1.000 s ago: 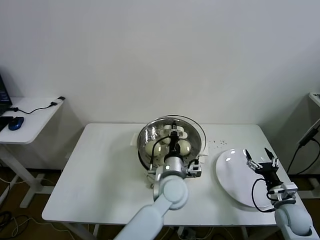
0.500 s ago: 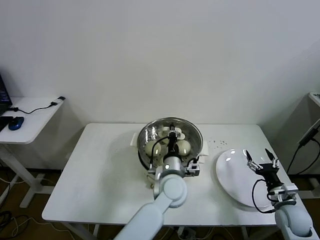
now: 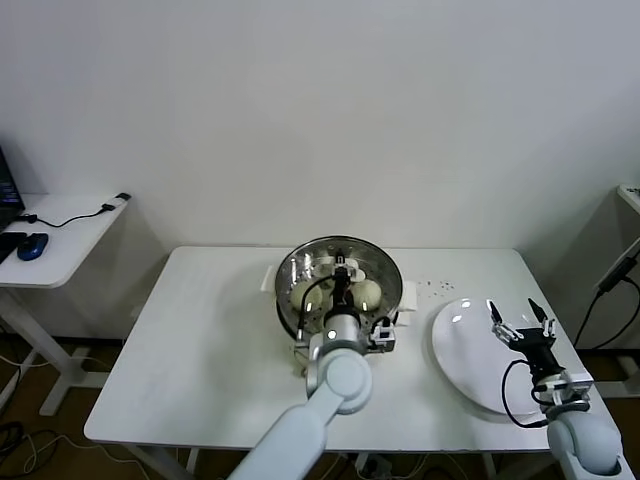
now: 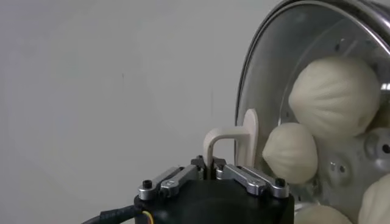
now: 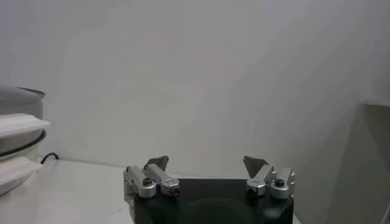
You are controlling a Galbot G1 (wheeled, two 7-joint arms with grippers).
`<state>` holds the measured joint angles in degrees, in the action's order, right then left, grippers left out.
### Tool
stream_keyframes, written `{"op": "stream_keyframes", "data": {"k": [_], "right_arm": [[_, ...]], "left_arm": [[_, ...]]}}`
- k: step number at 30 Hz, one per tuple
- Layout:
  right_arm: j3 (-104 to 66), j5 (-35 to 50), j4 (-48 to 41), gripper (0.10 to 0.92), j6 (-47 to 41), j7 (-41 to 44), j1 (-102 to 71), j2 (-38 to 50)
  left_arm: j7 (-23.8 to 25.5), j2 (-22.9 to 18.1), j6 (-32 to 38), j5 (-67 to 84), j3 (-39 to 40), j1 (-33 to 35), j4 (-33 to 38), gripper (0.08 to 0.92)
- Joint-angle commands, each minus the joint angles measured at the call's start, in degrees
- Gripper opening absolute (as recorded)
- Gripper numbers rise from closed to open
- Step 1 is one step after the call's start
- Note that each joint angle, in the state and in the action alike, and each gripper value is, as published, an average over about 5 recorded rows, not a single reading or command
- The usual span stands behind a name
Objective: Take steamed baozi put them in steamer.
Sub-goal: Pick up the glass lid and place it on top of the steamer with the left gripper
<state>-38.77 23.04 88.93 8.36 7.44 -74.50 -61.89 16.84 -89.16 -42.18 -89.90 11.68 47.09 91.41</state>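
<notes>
- Since a second ago, glass lid point(image 3: 340, 285) has shifted from sitting off-centre toward the right to sitting squarely over the steamer point(image 3: 283, 300); left hand point(image 3: 341, 270) stays on the lid's white handle point(image 4: 234, 141).
- Left hand: fingers closed together on the handle, seen in the left wrist view; arm reaches over the steamer from the front of the desk point(image 3: 200, 340).
- Buns point(image 4: 334, 96): inside the steel basket, visible through the glass; at least four cream domes show in the left wrist view, lying close together.
- Steamer: centre-back of the desk, white base under the basket.
- Right hand point(image 3: 521, 322): fingers spread apart, holding nothing, hovering over the white plate point(image 3: 462, 350) at the desk's right side, well apart from the steamer.
- Small dark specks point(image 3: 433, 287) lie on the desk between steamer and plate.
</notes>
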Motion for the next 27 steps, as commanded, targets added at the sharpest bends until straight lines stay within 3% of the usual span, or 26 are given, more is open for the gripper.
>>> {"op": "stream_keyframes", "data": {"k": [1,10,18,27], "right_arm": [[-0.1,-0.2,0.0,0.823,0.1,0.1,0.0,-0.3],[-0.6,-0.4,-0.2,0.823,0.2,0.4,0.0,-0.6],[-1.0,-0.5,-0.5,0.823,0.2,0.8,-0.1,-0.7],[-1.4,-0.8,-0.8,0.823,-0.1,0.8,0.0,-0.8]], "left_arm": [[-0.3,-0.2,-1.9,0.4,-0.5,0.1,-0.6,0.147],[1.3,1.3,-1.6,0.5,0.2,1.2,2.9,0.173],[4.1,5.2,-2.5,1.3,1.9,2.4,10.9,0.394],[4.6,12.3,-2.7,6.2,0.3,6.4,22.5,0.654]]}}
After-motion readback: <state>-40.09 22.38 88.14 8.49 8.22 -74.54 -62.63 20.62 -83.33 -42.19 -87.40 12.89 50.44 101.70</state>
